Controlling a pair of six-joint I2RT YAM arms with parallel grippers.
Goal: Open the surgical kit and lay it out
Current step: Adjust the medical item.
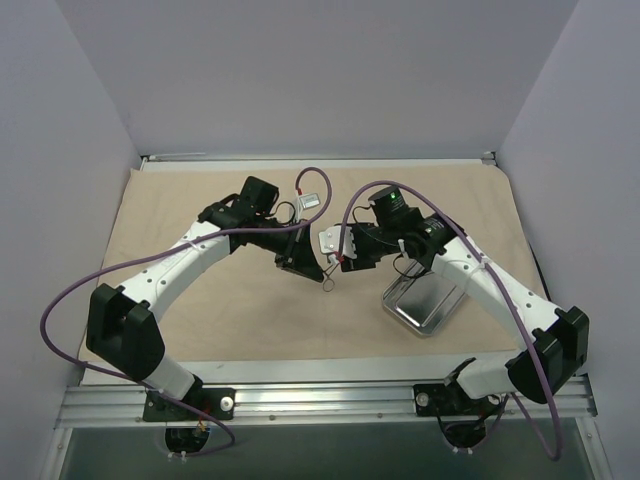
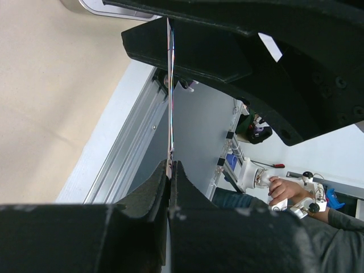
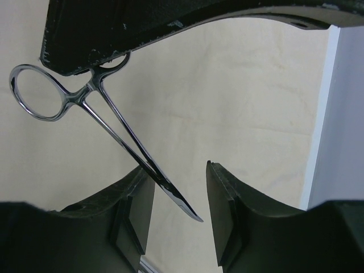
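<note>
The surgical kit's beige cloth wrap [image 1: 190,205] lies spread over the table, and its steel tray [image 1: 423,306] sits on the cloth at the right. Above the middle of the cloth, my left gripper [image 1: 303,265] is shut on a thin scissor-like instrument [image 1: 327,282]. That instrument [image 2: 170,85] shows edge-on between the shut fingers of the left gripper [image 2: 170,165]. In the right wrist view the instrument [image 3: 114,116] hangs by one ring from the left gripper's finger. Its pointed tips reach between the fingers of my right gripper [image 3: 177,169], whose jaws stand apart, the blade close against the left finger [image 3: 133,193].
An aluminium rail [image 1: 320,400] runs along the table's near edge, where both arm bases are bolted. White walls enclose the cloth on the left, back and right. Purple cables [image 1: 60,300] loop off both arms.
</note>
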